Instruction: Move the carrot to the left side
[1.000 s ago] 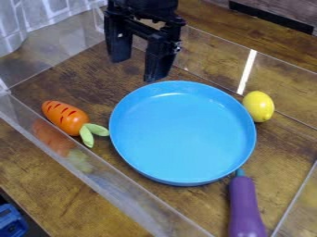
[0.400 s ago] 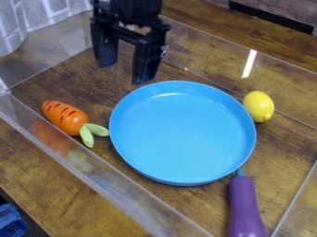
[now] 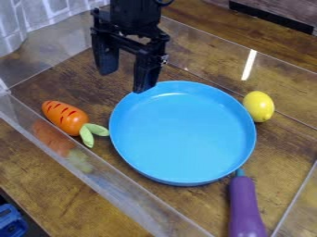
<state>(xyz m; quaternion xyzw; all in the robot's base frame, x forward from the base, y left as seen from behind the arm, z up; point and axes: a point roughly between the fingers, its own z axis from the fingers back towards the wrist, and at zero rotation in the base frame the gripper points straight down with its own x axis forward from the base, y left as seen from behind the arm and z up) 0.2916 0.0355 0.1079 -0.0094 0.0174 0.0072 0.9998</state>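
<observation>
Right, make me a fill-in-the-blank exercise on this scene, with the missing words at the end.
The round blue plate lies between the carrot and the yellow ____.
The carrot's leafy top is colored ____.
The long toy partly outside the plate's lower right edge is colored ____.
The black claw has its fingers standing ____, with nothing between them.

Missing words, in order: lemon; green; purple; apart.
</observation>
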